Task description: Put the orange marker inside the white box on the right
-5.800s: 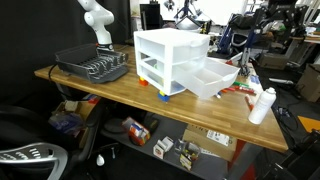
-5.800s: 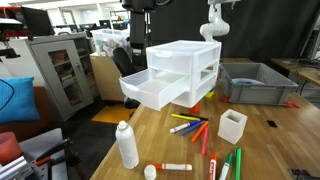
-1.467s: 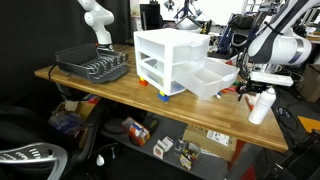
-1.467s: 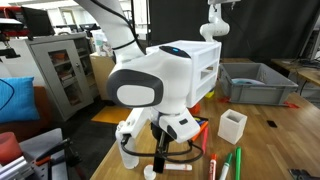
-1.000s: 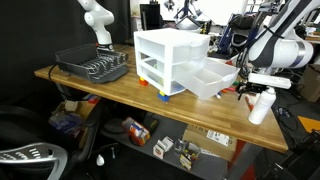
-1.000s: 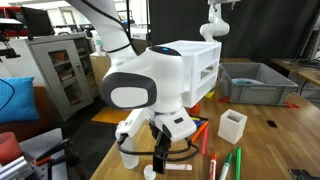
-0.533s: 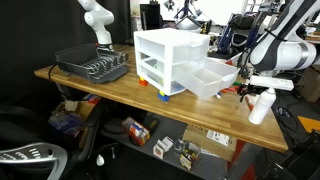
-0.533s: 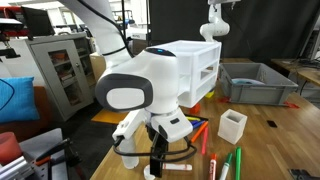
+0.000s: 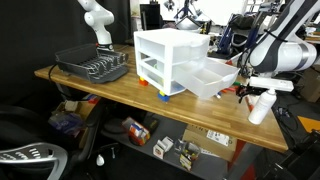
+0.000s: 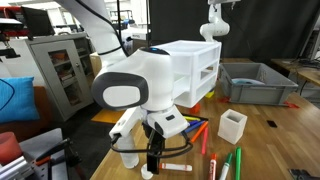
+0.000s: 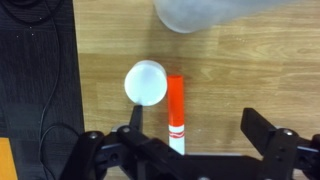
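The orange marker (image 11: 176, 102) lies flat on the wooden table, its white end toward me, beside a round white cap (image 11: 146, 82). My gripper (image 11: 195, 126) is open and hovers over it; the marker lies between the fingers, close to the left one. In an exterior view the gripper (image 10: 153, 160) hangs just above the marker (image 10: 178, 167). The white box (image 9: 212, 78) is the shallow translucent drawer pulled out of the drawer unit (image 9: 170, 58); my gripper (image 9: 246, 92) is just past it, near a white bottle (image 9: 262, 104).
The table edge (image 11: 75, 90) runs close to the left finger, with dark floor beyond. A small white cup (image 10: 232, 124), several loose markers (image 10: 226, 165), a grey bin (image 10: 255, 82) and a dark dish rack (image 9: 95, 65) also stand on the table.
The arm came in from out of view and stopped over the marker. In the last second it has shifted slightly sideways and dipped lower. The marker has not moved.
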`<state>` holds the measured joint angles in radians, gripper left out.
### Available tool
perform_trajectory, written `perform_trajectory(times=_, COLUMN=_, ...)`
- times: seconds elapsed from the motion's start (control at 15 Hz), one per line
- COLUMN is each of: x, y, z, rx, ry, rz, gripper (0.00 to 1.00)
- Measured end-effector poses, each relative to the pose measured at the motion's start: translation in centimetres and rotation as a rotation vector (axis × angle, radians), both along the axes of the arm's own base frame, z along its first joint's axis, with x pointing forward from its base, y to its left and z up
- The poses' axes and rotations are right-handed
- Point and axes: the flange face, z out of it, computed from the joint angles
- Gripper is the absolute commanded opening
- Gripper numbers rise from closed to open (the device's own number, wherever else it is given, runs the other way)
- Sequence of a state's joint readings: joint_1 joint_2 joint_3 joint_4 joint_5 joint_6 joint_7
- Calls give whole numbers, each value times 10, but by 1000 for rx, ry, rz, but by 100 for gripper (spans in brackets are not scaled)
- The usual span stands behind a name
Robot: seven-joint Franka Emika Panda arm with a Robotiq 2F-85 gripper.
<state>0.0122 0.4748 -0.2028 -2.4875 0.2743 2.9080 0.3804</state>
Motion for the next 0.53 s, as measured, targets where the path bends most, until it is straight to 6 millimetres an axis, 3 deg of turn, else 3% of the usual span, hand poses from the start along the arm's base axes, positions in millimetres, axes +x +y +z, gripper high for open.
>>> perform_trajectory(times=0.47, x=-5, y=4, z=-3, rx=-3, ry=13, rz=18, gripper=100)
perform_trajectory(times=0.53, x=-5, y=3, z=-2, rx=-6, ry=12, rz=16, gripper=93)
